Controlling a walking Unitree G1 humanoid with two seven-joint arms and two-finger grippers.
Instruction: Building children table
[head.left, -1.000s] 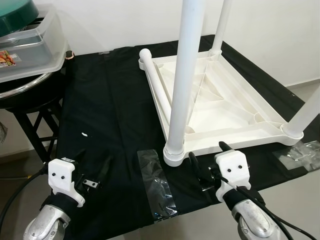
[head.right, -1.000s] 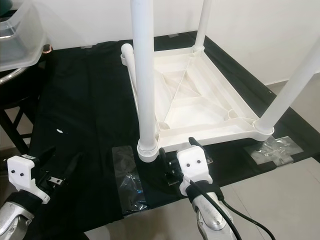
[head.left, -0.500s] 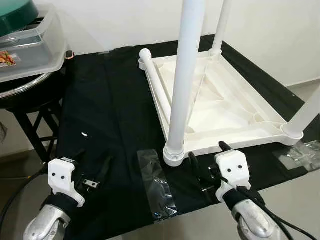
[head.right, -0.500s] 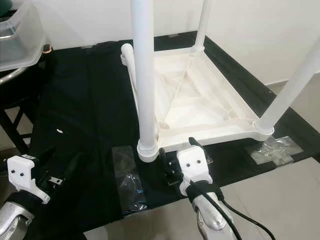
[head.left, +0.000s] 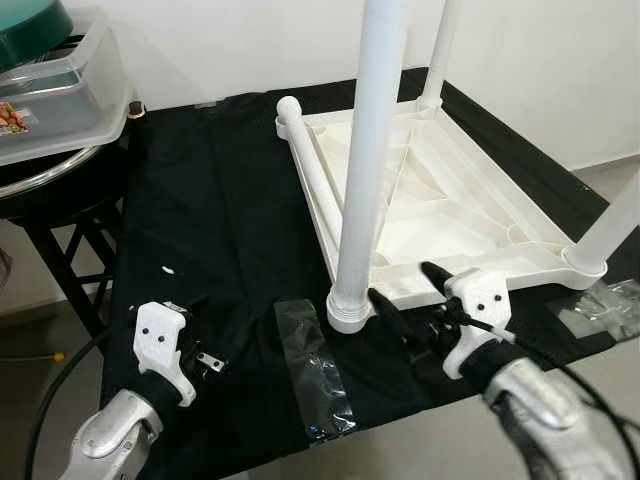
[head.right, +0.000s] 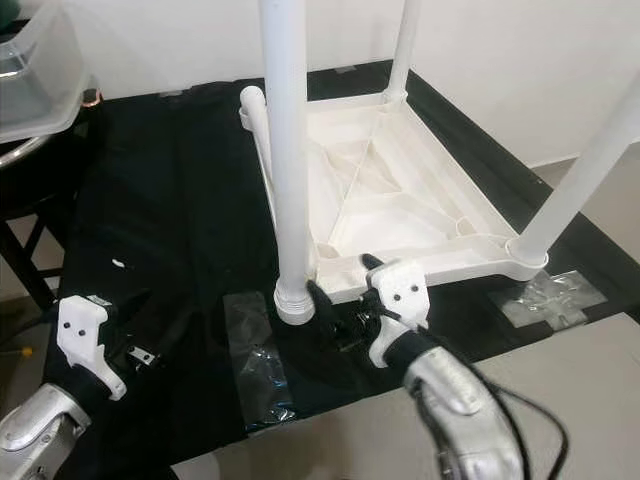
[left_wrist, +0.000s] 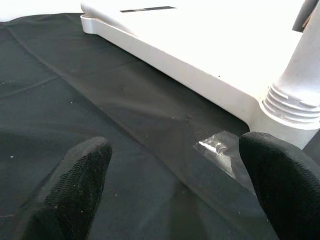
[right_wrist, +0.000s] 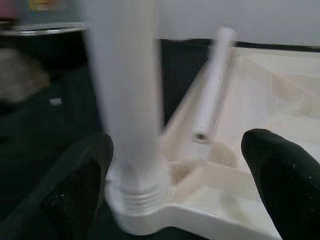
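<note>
Right gripper (head.left: 400, 292) fingers spread, empty, beside upright table leg (head.left: 368, 160), clear plastic bag (head.left: 312, 365) adjacent, left gripper (head.left: 195, 325) agape, empty, over black cloth (head.left: 210, 220).

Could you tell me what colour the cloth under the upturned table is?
Black; the cloth shows best in the left eye view.

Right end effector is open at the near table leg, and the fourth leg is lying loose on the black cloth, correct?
Not quite. The fourth leg lies inside the upturned table top, not on the black cloth, per the left eye view. The right end effector is open at the near leg.
</note>
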